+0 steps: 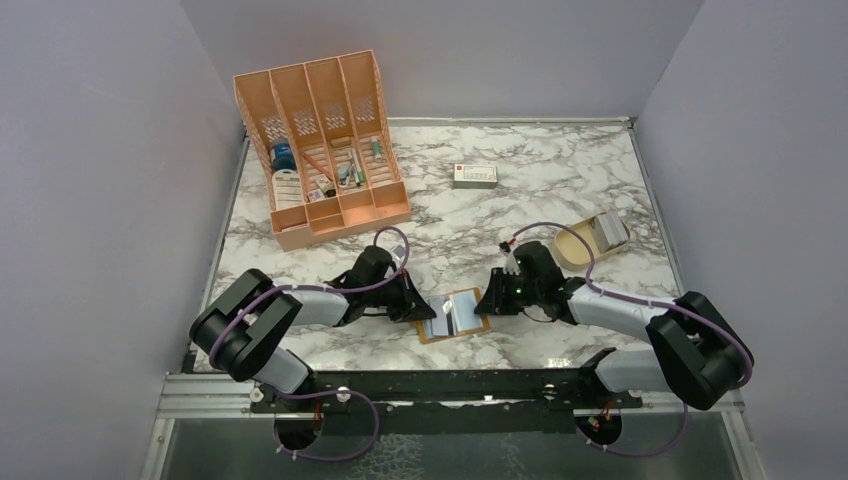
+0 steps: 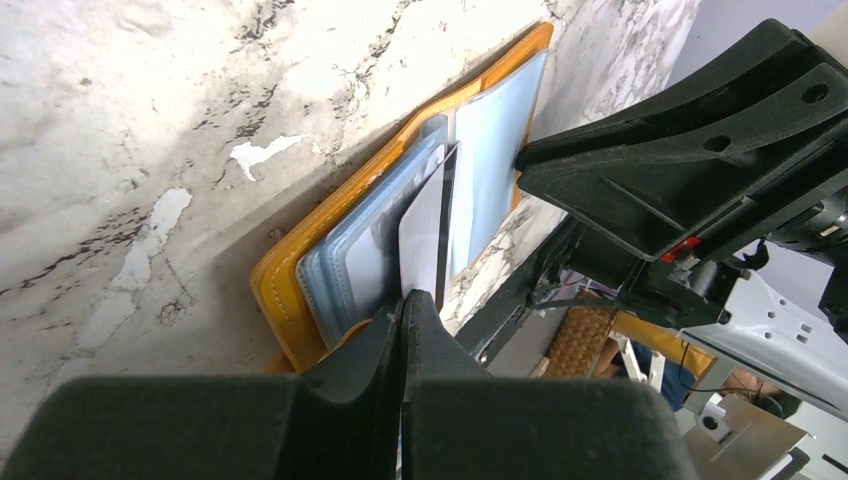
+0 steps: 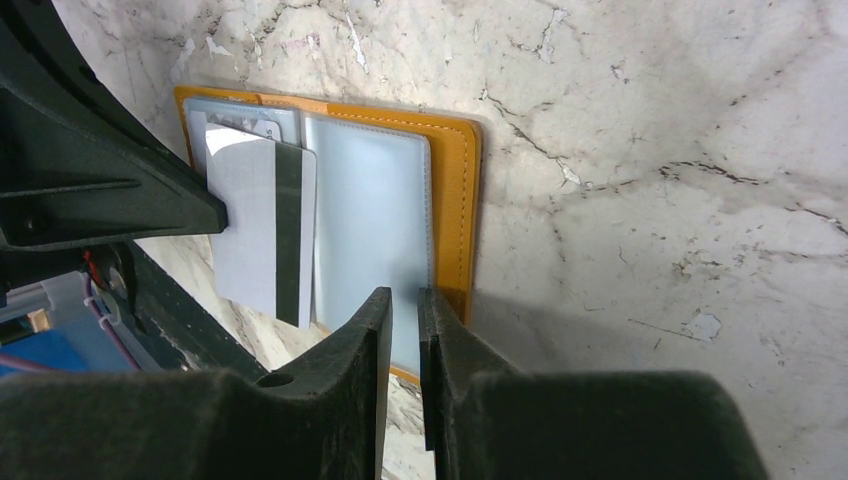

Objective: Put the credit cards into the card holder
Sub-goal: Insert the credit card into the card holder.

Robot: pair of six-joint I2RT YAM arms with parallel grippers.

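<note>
The left gripper (image 2: 405, 303) is pinching a grey-silver credit card (image 3: 245, 215) tightly by one edge, holding it over the left half of the card holder (image 3: 455, 220), which is lying open between both grippers. The right gripper (image 3: 403, 300), nearly closed, is nipping the holder's right leaf. The card is looking light, stiff and slick, so an edge grip is suiting it. The floppy holder is likely needing pinning.

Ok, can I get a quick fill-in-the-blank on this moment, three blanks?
1. The card holder lies ___ on the marble table.
2. The left gripper is shut on a credit card bearing a ___ stripe.
3. The white box at the back carries a ___ mark.
Missing words: open; black; red.
</note>
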